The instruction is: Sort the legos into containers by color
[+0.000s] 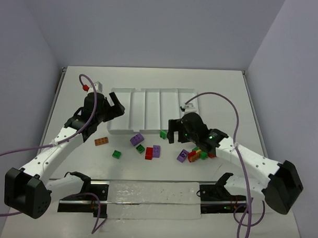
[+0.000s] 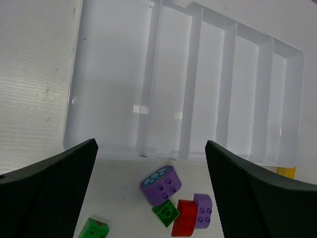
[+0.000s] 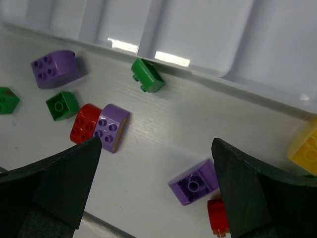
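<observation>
The white tray [image 1: 149, 105] lies at the table's middle back, and its five compartments [image 2: 168, 84] show no bricks inside. Loose legos lie in front of it: a purple round-ended brick [image 1: 137, 139] [image 2: 161, 185], green ones [image 1: 162, 134] [image 1: 140, 148] [image 1: 116, 154], a red [image 1: 149, 153] and purple [image 1: 156, 151] pair side by side, an orange-brown brick [image 1: 101, 141], and an upturned purple brick [image 1: 183, 155] [image 3: 194, 182]. My left gripper [image 1: 115, 109] [image 2: 150, 148] hangs open over the tray's near left edge. Above the bricks right of centre, my right gripper [image 1: 174, 131] [image 3: 156, 148] is open and holds nothing.
A cluster of red, green and yellow bricks [image 1: 198, 154] sits under the right wrist; its yellow brick [image 3: 303, 146] lies against the tray wall. A clear plastic sheet [image 1: 153, 200] covers the near edge between the arm bases. Grey walls enclose the table.
</observation>
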Motion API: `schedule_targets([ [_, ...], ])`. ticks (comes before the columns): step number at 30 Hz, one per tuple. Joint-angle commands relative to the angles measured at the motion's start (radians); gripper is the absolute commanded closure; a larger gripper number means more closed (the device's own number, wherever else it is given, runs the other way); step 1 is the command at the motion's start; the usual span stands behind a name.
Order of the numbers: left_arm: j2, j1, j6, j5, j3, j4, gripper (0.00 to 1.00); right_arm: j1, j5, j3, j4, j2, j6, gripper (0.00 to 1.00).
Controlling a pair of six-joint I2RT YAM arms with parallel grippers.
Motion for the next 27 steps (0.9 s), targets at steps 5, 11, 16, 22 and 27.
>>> schedule_targets([
  [5, -0.025, -0.004, 0.007, -0.017, 0.042, -0.016, 0.02, 0.086, 0.023, 0.052, 0.152, 0.168, -0.091, 0.07],
  [11, -0.02, -0.004, 0.009, -0.02, 0.045, -0.025, 0.02, 0.086, 0.07, 0.09, 0.198, 0.28, -0.1, 0.07],
  [16, -0.023, -0.004, 0.016, -0.041, 0.047, -0.039, 0.02, 0.085, 0.072, 0.127, 0.226, 0.343, -0.11, 0.07],
  [22, -0.021, -0.004, 0.023, -0.045, 0.059, -0.054, 0.02, 0.085, 0.059, 0.176, 0.238, 0.408, -0.149, 0.07],
  [27, -0.019, -0.004, 0.023, -0.053, 0.063, -0.068, 0.02, 0.085, 0.032, 0.204, 0.24, 0.461, -0.16, 0.09],
])
